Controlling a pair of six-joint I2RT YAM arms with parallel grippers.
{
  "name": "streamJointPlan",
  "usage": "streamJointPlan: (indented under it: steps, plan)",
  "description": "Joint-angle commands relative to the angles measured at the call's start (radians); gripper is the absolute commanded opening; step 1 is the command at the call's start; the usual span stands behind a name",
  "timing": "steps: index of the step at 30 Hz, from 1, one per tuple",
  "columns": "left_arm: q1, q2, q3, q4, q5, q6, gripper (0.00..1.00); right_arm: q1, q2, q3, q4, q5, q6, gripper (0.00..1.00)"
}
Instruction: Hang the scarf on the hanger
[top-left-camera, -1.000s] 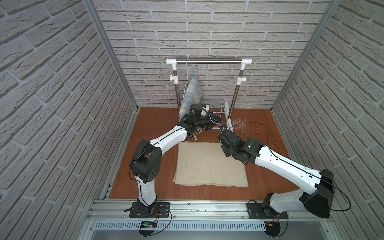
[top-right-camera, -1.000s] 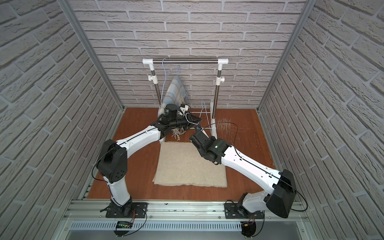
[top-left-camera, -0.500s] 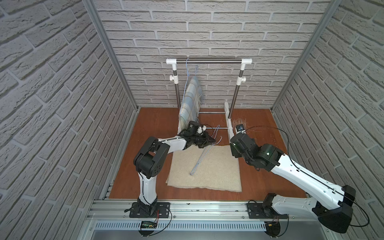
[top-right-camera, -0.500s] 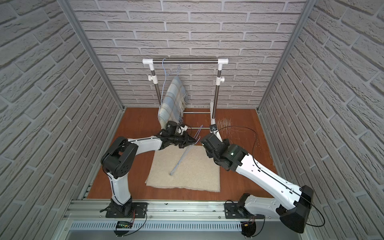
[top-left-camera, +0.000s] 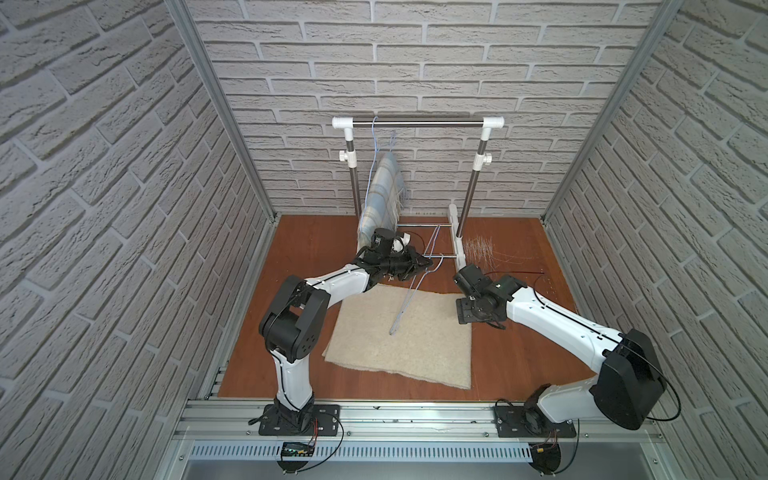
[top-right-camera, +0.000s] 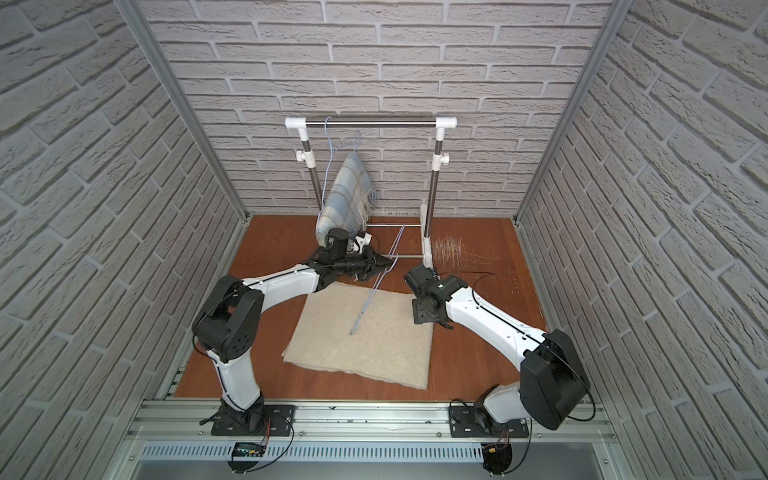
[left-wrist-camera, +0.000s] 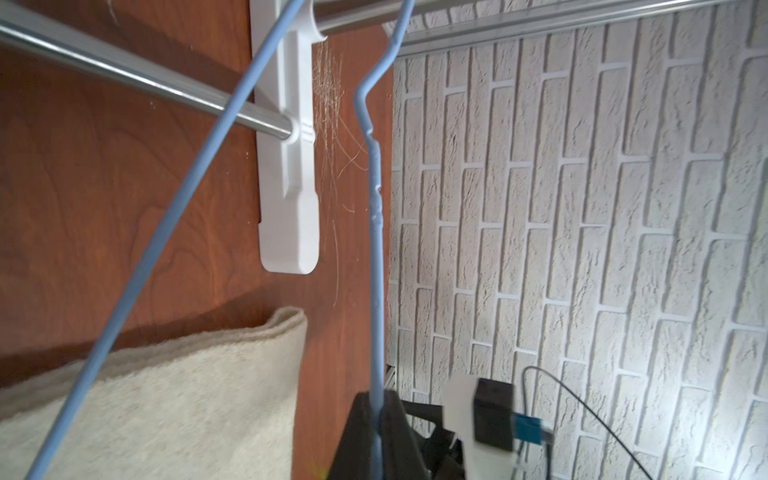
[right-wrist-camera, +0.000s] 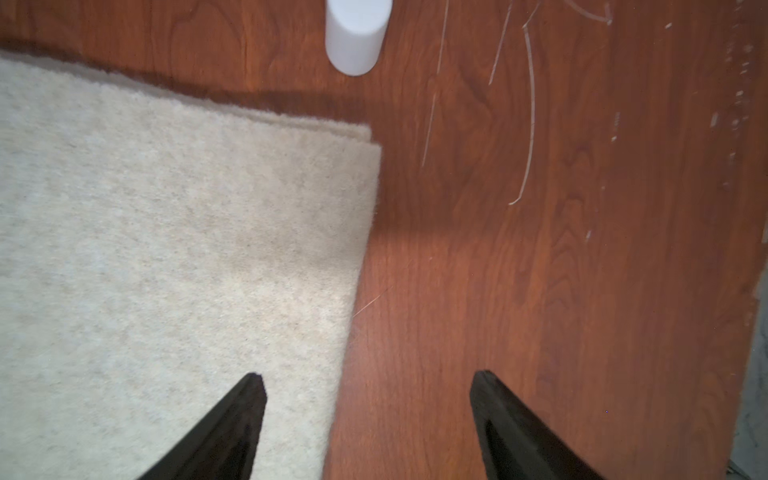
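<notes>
A brown desk (top-left-camera: 519, 353) is seen, and a folded cream scarf (top-left-camera: 415, 353) is laid flat on its middle, toward the front. The right claw (right-wrist-camera: 366, 376) is held over the scarf's far right edge. It is spread wide and nothing is held in it. In the right wrist view, one finger (right-wrist-camera: 232, 415) is seen over the scarf and the other over bare desk. A little farther back, the left claw (left-wrist-camera: 376, 415) is pressed together on the wire of a blue hanger (top-left-camera: 402, 309). The hanger is tilted, and its low end is pointed down at the middle of the scarf. It cannot be told if they touch. No part of the scarf is hung on this hanger. Behind the claws, a rack (top-left-camera: 417, 121) is stood at the back of the desk, close to the brick wall (top-left-camera: 415, 62). A checked scarf (top-left-camera: 382, 195) is hung from the rack's top bar, near its left post. Some thin loose threads (top-left-camera: 480, 249) are scattered on the desk beside the rack's right foot.
</notes>
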Motion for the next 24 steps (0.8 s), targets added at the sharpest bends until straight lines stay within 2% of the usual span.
streamJointPlan:
  steps: [1,5,9,13,18,19,21,24]
  plan:
    - [0.021,-0.078,-0.018,0.081,-0.047,-0.091,0.00,-0.028,0.049,-0.032,0.024,-0.110,0.046,0.85]
    - [0.034,-0.150,-0.116,0.169,-0.100,-0.214,0.00,-0.049,0.093,-0.094,0.111,-0.194,0.106,0.85]
    - [0.025,-0.199,-0.221,0.300,-0.158,-0.327,0.00,-0.051,0.118,-0.154,0.193,-0.231,0.168,0.78]
    - [-0.006,-0.212,-0.301,0.439,-0.203,-0.398,0.00,-0.053,0.100,-0.235,0.298,-0.262,0.241,0.60]
    - [-0.037,-0.149,-0.381,0.668,-0.217,-0.451,0.00,-0.054,0.073,-0.299,0.438,-0.297,0.322,0.07]
    - [-0.040,-0.125,-0.396,0.721,-0.214,-0.472,0.00,-0.052,0.065,-0.298,0.435,-0.286,0.329,0.03]
    - [-0.040,-0.080,-0.425,0.807,-0.209,-0.509,0.00,-0.054,0.030,-0.281,0.402,-0.243,0.327,0.03]
    - [-0.037,-0.045,-0.449,0.851,-0.192,-0.524,0.00,-0.054,-0.050,-0.243,0.281,-0.133,0.317,0.03]
